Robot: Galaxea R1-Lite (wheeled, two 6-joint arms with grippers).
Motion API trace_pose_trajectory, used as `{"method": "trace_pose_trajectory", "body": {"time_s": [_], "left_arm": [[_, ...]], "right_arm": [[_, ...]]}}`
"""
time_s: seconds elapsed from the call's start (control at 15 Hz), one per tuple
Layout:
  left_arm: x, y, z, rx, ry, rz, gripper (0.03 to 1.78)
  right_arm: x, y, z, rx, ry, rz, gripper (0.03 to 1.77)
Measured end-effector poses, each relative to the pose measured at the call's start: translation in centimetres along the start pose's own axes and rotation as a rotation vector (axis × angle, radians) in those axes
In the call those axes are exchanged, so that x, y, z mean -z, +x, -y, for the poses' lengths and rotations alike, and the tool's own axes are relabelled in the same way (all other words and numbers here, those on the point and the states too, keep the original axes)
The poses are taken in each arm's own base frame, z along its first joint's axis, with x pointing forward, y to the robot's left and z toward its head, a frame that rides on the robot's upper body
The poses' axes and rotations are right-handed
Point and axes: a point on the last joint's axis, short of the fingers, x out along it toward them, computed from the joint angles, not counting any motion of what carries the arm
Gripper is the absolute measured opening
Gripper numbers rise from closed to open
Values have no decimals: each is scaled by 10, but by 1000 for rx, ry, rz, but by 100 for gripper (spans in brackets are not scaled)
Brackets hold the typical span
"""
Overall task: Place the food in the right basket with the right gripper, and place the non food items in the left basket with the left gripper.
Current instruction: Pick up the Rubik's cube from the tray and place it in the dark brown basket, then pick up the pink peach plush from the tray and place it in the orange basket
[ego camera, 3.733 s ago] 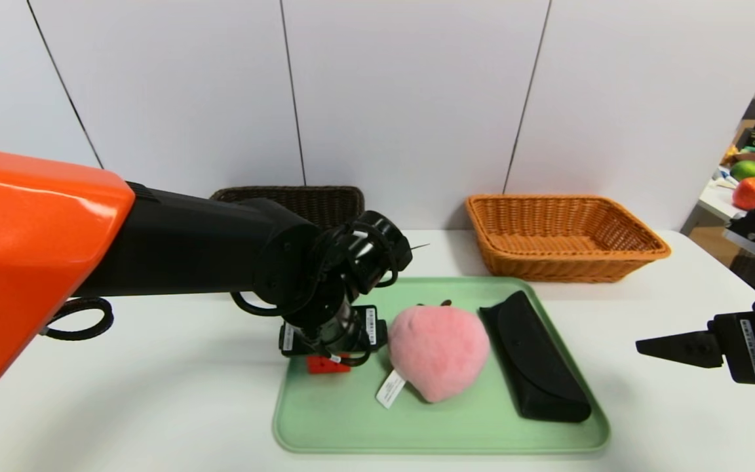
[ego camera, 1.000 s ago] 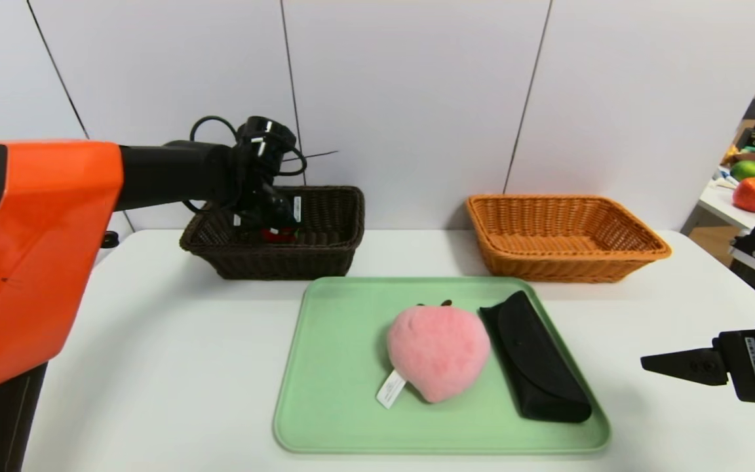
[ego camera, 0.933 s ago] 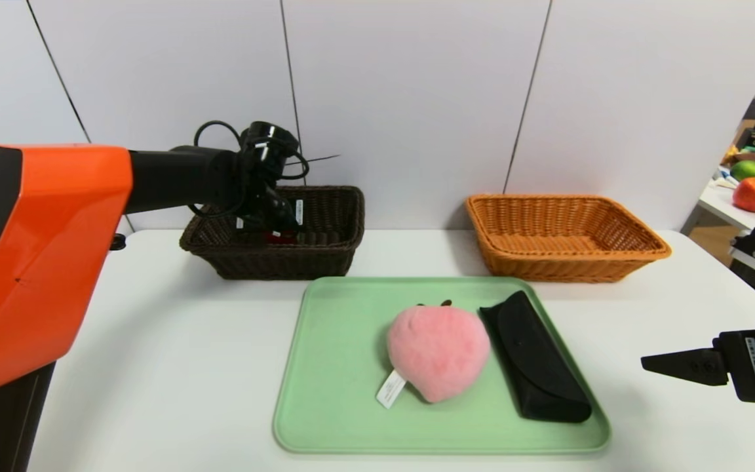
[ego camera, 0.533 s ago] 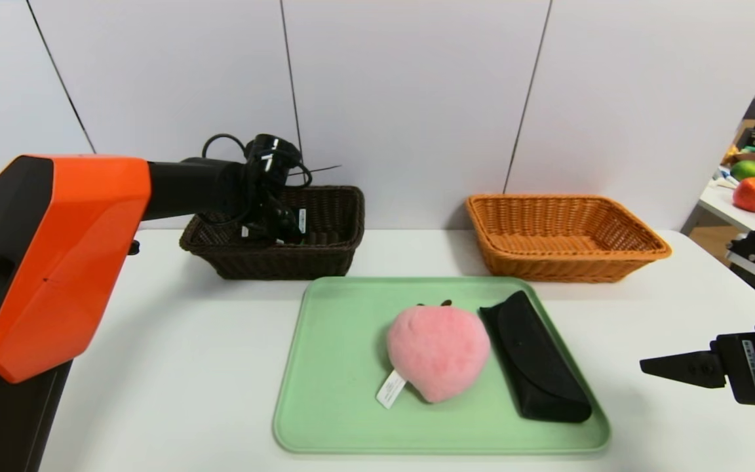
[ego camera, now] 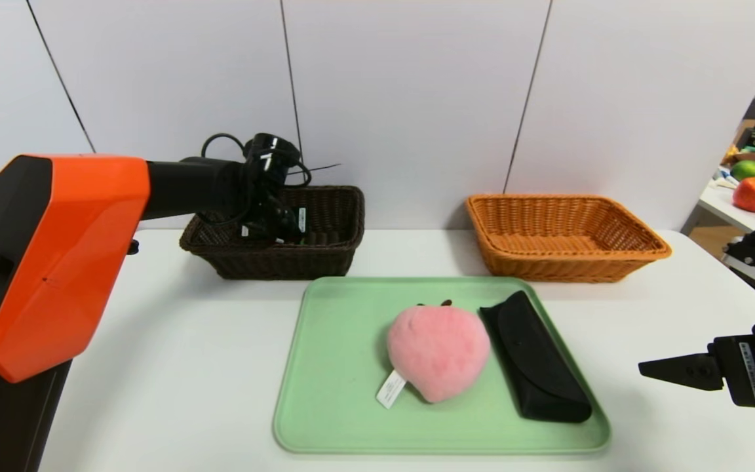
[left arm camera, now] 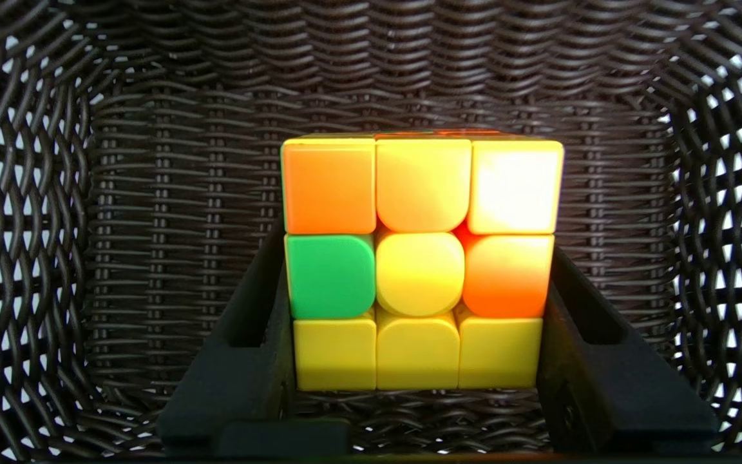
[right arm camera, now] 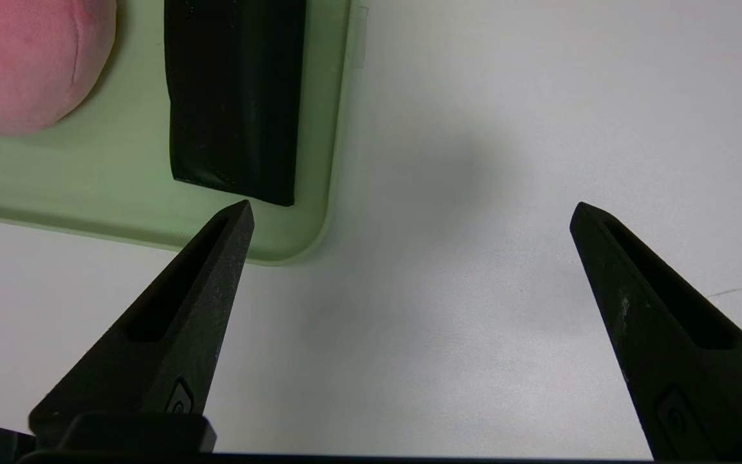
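Dark wicker [ego camera: 272, 265] surrounds the puzzle cube [left arm camera: 419, 274] gripped by my left gripper [left arm camera: 417, 258]; release comes next. My right gripper [right arm camera: 412, 203] waits wide beside the tray [ego camera: 443, 444].

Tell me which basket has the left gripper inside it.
The dark brown wicker basket, on the robot's left; the orange-brown one has no gripper in it.

A puzzle cube [left arm camera: 419, 274] with yellow, orange and green squares is gripped on two opposite sides inside the dark brown woven basket [ego camera: 272, 261]. A plump pink plush fruit [ego camera: 438, 351] with a white tag is laid on the green tray. A long black case [ego camera: 536, 360], its flap closed, is set slantwise beside it. The orange-brown wicker basket [ego camera: 567, 267] is placed upright behind the tray.
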Motion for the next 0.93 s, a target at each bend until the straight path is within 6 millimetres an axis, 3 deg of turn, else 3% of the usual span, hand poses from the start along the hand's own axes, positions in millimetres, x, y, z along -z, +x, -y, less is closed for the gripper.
{"method": "trace_pose_trajectory", "body": {"time_s": [0.2, 0.67, 0.93], "left_arm": [[-1, -1, 0, 1, -1, 2, 98], [-3, -4, 0, 3, -3, 10, 140], [-21, -38, -2, 22, -10, 75, 152]], "right_arm": [[0, 0, 0, 1, -1, -1, 170], [0, 0, 0, 1, 1, -2, 170], [0, 0, 0, 2, 1, 3, 170]]}}
